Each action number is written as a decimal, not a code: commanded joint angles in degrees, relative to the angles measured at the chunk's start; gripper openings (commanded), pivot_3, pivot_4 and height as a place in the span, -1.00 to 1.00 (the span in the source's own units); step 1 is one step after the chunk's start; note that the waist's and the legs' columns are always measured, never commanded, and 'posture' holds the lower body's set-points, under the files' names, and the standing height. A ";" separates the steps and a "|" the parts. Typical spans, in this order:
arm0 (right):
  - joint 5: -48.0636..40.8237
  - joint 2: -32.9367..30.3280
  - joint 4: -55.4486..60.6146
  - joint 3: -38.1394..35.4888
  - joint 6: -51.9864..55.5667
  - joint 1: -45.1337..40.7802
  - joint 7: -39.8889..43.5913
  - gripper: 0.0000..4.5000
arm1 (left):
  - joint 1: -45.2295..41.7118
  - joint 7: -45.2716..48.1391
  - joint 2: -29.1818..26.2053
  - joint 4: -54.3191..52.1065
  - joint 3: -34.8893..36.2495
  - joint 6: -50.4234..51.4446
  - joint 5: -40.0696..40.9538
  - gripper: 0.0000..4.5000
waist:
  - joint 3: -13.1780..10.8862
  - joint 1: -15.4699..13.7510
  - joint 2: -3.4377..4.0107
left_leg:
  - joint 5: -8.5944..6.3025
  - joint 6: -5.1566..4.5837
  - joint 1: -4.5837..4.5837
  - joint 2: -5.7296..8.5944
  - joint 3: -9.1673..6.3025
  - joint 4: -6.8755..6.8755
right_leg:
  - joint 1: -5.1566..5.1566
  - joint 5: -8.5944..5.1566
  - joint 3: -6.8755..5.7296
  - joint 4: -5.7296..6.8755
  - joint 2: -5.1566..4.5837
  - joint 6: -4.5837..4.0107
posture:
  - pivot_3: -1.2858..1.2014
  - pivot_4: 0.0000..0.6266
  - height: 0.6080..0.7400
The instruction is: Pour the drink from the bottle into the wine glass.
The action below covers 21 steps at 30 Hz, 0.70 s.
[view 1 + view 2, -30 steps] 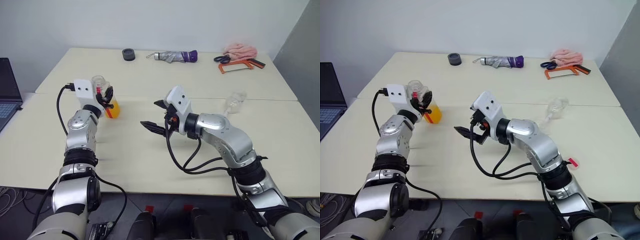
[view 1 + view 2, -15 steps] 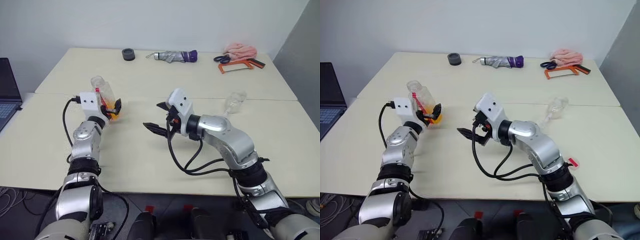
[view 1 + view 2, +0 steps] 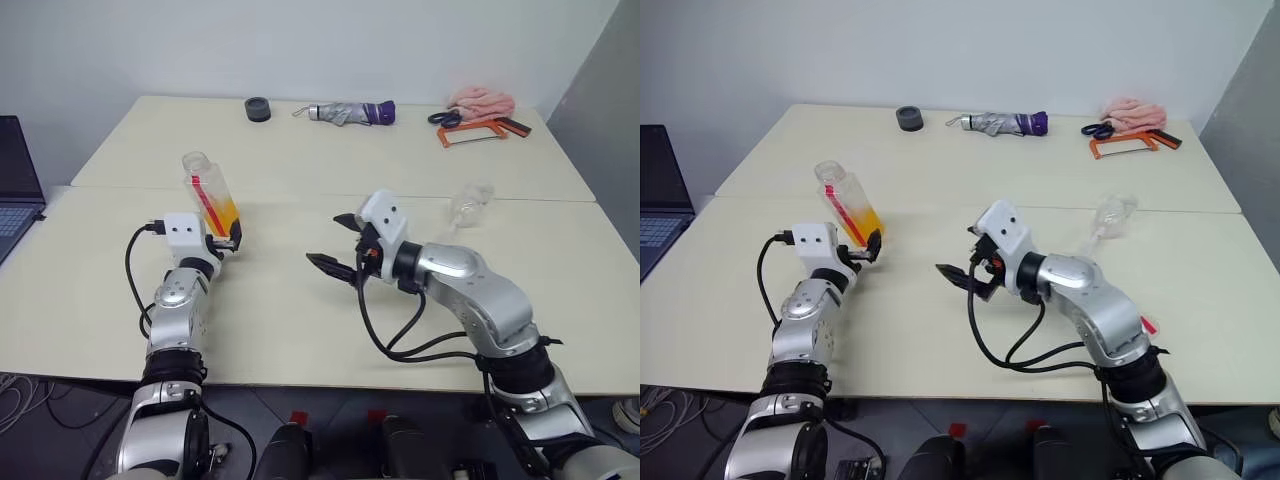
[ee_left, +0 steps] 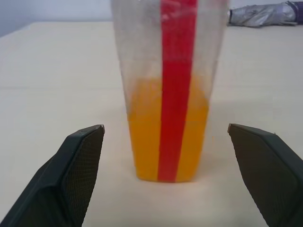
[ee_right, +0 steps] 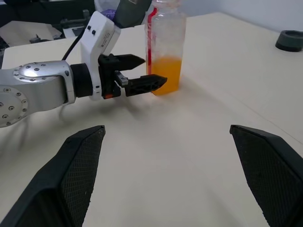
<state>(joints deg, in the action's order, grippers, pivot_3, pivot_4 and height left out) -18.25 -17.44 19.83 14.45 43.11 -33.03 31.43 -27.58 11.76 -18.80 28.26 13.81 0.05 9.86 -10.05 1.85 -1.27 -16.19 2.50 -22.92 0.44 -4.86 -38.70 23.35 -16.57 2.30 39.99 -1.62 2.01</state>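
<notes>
Standing upright on the table (image 3: 300, 310) near its left side, bottle (image 3: 212, 196) about half full of orange drink (image 4: 168, 127), set free between the wide-open left claw (image 4: 175, 177). Bears a red stripe, no readable writing. Wine glass (image 3: 468, 207) well apart at right. Right claw (image 3: 340, 243) also wide open, empty, probably ready to help.

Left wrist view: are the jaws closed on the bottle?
No. The left gripper has its jaws wide apart, and the bottle stands free on the table between them, touching neither.
</notes>
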 commanded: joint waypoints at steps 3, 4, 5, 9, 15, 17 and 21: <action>-2.29 -2.69 7.41 -3.64 1.69 2.98 0.29 1.00 | 4.33 -0.22 1.13 -9.45 -1.64 3.20 -0.18 0.99 | 0.00 0.00 0.00 | 0.00 0.00 0.01 -0.02 -0.01 0.02 | 0.00 0.00 -0.01 -0.01 0.02 0.00 | 0.03 -0.52 1.00; -2.81 -3.22 8.43 -4.24 2.31 3.58 0.24 1.00 | 5.51 0.11 1.44 -11.34 -2.11 4.02 -0.08 0.99 | 0.00 0.02 0.00 | 0.00 0.00 0.01 -0.03 -0.02 0.02 | -0.01 0.00 -0.01 -0.01 0.02 0.00 | 0.03 -0.52 1.00; -3.95 -3.80 9.89 -5.68 3.60 4.35 0.11 1.00 | 7.50 1.01 1.85 -14.55 -3.17 4.99 0.11 0.99 | 0.00 0.05 0.00 | 0.00 -0.01 0.00 -0.02 0.01 0.02 | -0.01 0.00 0.01 -0.01 0.01 0.00 | 0.03 -0.52 1.00; -8.85 -4.84 13.43 -13.11 8.30 5.64 -1.48 1.00 | 13.07 9.91 1.33 -25.52 -9.71 7.21 2.06 0.99 | 0.00 -0.05 0.00 | -0.01 -0.01 0.01 -0.02 0.01 0.03 | -0.03 0.00 0.02 -0.03 -0.01 0.00 | 0.03 -0.52 1.00; -15.89 -4.84 12.18 -28.29 18.97 3.79 -9.17 1.00 | 13.05 26.38 -4.11 -32.46 -15.83 13.54 7.58 0.99 | -0.01 -0.15 0.02 | -0.01 -0.02 0.08 -0.03 0.03 0.02 | -0.16 0.00 0.02 -0.04 0.05 0.00 | 0.03 -0.52 1.00; -18.09 -5.81 7.67 -33.43 25.65 0.92 -11.28 1.00 | 11.69 32.31 -6.78 -33.57 -17.39 15.87 9.60 0.99 | -0.01 0.04 0.04 | -0.01 -0.02 0.11 -0.03 0.09 0.06 | -0.15 -0.01 0.06 -0.03 0.16 0.00 | 0.03 -0.52 1.00; -15.95 -8.74 -6.55 -39.23 31.38 -5.58 -15.74 1.00 | 7.42 44.51 -11.64 -32.94 -19.92 18.14 12.72 0.99 | -0.02 0.10 0.05 | -0.01 -0.02 0.15 -0.02 0.24 0.08 | -0.15 -0.01 0.10 -0.03 0.30 -0.01 | 0.03 -0.52 1.00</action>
<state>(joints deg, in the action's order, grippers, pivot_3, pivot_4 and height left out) -34.88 -24.77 17.16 -22.63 73.41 -36.86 17.09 -18.38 51.00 -28.99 -2.69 -5.45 17.54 20.36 -10.07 1.95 -1.22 -16.21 2.47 -22.77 0.42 -4.56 -38.58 23.20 -16.58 2.39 39.94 -1.32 1.99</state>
